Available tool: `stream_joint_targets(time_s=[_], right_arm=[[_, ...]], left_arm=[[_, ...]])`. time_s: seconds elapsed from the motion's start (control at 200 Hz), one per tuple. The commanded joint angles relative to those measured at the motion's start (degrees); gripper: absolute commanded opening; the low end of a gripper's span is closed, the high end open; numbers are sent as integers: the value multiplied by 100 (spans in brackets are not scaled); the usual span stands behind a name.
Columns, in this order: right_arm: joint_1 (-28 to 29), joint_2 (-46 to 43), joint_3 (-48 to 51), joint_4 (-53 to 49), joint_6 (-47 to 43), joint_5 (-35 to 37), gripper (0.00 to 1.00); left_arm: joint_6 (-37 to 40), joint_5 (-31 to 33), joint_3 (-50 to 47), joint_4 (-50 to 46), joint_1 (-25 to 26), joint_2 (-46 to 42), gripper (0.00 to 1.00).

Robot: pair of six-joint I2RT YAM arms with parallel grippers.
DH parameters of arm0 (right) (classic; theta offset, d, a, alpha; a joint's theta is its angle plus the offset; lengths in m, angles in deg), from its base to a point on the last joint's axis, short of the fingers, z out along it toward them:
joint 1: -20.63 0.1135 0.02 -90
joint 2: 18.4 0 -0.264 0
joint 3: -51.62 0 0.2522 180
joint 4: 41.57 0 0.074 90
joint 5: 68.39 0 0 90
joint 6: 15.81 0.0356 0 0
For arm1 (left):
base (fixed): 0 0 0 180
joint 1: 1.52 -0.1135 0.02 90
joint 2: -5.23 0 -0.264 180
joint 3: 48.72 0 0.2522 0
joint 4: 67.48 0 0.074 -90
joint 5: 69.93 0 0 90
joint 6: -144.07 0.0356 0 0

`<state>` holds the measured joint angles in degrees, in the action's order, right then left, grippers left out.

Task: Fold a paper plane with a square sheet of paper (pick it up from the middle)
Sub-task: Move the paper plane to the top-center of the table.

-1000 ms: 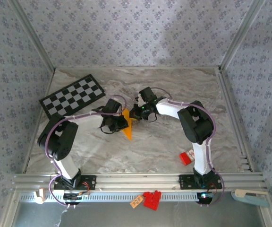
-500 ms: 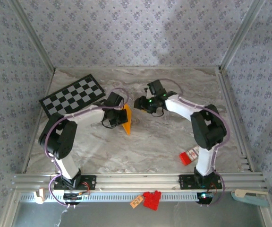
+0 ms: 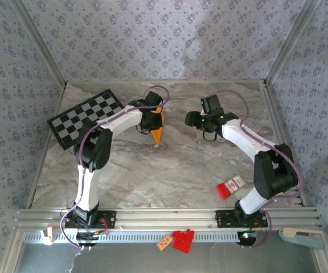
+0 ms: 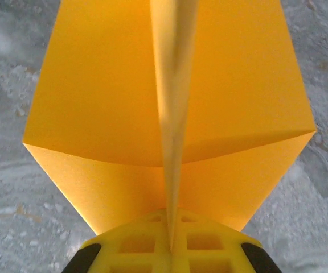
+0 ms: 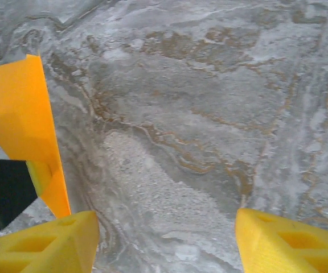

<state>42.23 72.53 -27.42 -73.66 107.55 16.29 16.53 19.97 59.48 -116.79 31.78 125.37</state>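
Note:
The square sheet of paper (image 3: 158, 132) is orange-yellow and folded into a narrow pointed paper plane shape with its tip toward the near side. It hangs just above the marble table. My left gripper (image 3: 153, 120) is shut on its upright centre fold. In the left wrist view the wings (image 4: 101, 108) spread to both sides of that fold, which is pinched between the yellow fingers (image 4: 124, 250). My right gripper (image 3: 192, 120) stands open to the right of the paper, apart from it. In the right wrist view its fingers (image 5: 44, 242) are spread over bare marble, and the paper (image 5: 24, 108) shows at the left edge.
A black-and-white checkered board (image 3: 87, 116) lies at the back left. A small red block (image 3: 229, 187) sits near the right arm's base. Red pieces (image 3: 182, 239) lie off the table past the front rail. Patterned walls close in three sides.
My right gripper has opened, let go of the paper and drawn back to the right. My left gripper, shut on the fold, has carried the paper farther back and slightly right.

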Motion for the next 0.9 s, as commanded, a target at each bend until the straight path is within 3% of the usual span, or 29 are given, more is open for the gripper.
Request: stream_joint_targets(time_s=[0.0, 0.35, 0.895], right_arm=[[-103, -47, 2, -82, -128, -80, 65], [-204, 39, 127, 75, -6, -448, 64], [-211, 169, 142, 119, 95, -593, 63]], left_arm=[[52, 315, 462, -551, 72, 345, 6], [245, 252, 994, -822, 101, 842, 10], [264, 140, 1126, -913, 134, 1080, 27]])
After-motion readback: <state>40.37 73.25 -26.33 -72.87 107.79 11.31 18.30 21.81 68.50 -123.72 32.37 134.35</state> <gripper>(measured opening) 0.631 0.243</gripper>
